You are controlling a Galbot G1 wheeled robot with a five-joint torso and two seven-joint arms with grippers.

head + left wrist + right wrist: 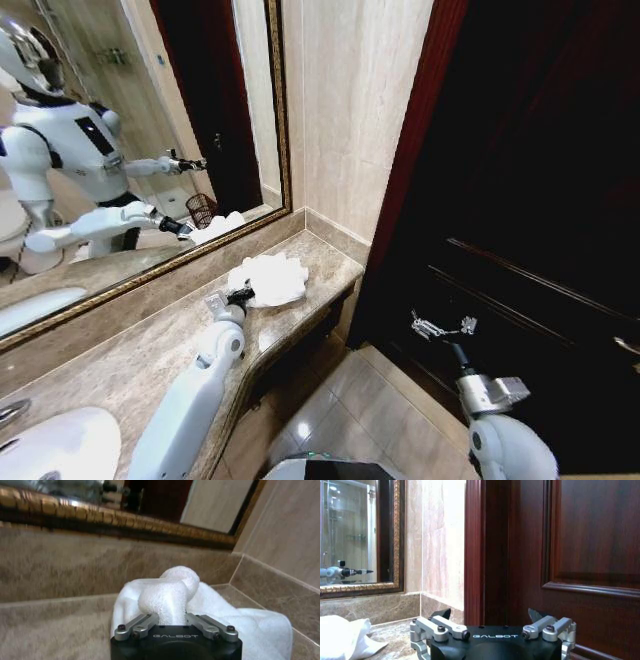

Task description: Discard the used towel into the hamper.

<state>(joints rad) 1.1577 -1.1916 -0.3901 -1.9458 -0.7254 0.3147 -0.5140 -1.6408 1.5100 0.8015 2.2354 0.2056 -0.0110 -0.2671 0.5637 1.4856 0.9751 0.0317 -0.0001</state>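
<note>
White enamel rounds off the near corner of the head view, where a sink basin (55,445) sits in the brown marble counter (130,360). From there the left arm stretches forward along the stone, and the left gripper (243,294) meets the near edge of the white towel (270,275), which lies crumpled at the counter's far end, close to the corner where the backsplash meets the beige tiled side wall (350,110). In the left wrist view the fingers are pinched on a bunched-up fold of the towel (167,592) that rises straight out between them, with the rest of the cloth spread on the marble around and beyond it. Off to the right, the right gripper (442,326) hangs in the air over the tiled floor (340,400), well apart from the counter and facing the dark wooden door (540,180); the right wrist view shows its jaws spread wide with nothing between them, and a bit of the towel (342,637) at the side. Farther back, a gold-framed mirror (150,120) runs above the counter, and its glass reflects the robot, the towel and a dark open-weave hamper (201,209) standing on the floor somewhere behind the robot.
</note>
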